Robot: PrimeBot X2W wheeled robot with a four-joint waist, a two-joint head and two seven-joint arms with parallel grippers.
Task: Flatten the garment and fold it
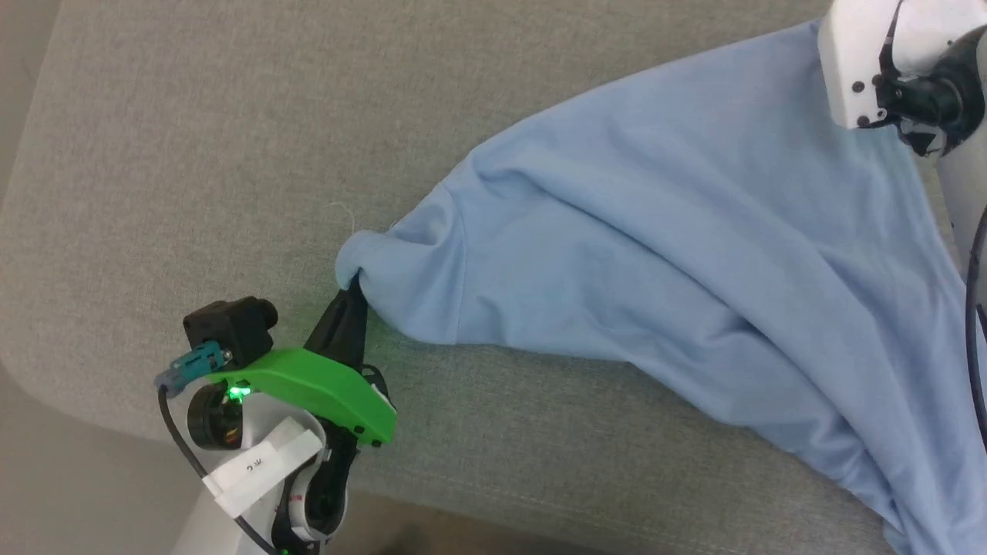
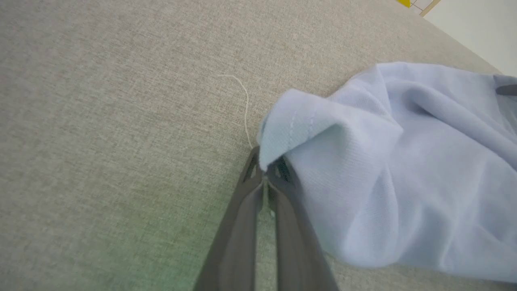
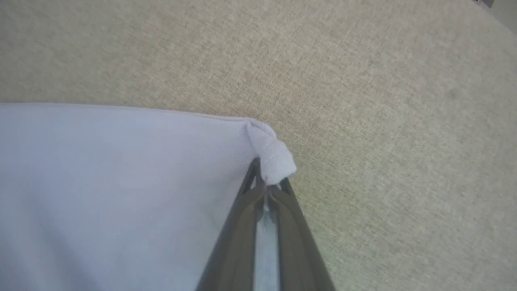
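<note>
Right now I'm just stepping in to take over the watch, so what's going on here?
The robot has a light-blue garment pinched at two spots on a grey fabric surface. Its left gripper is shut on a hemmed corner, and its right gripper is shut on another corner. The cloth between them lies in loose wrinkles, not yet flat, and no fold has been made.
</note>
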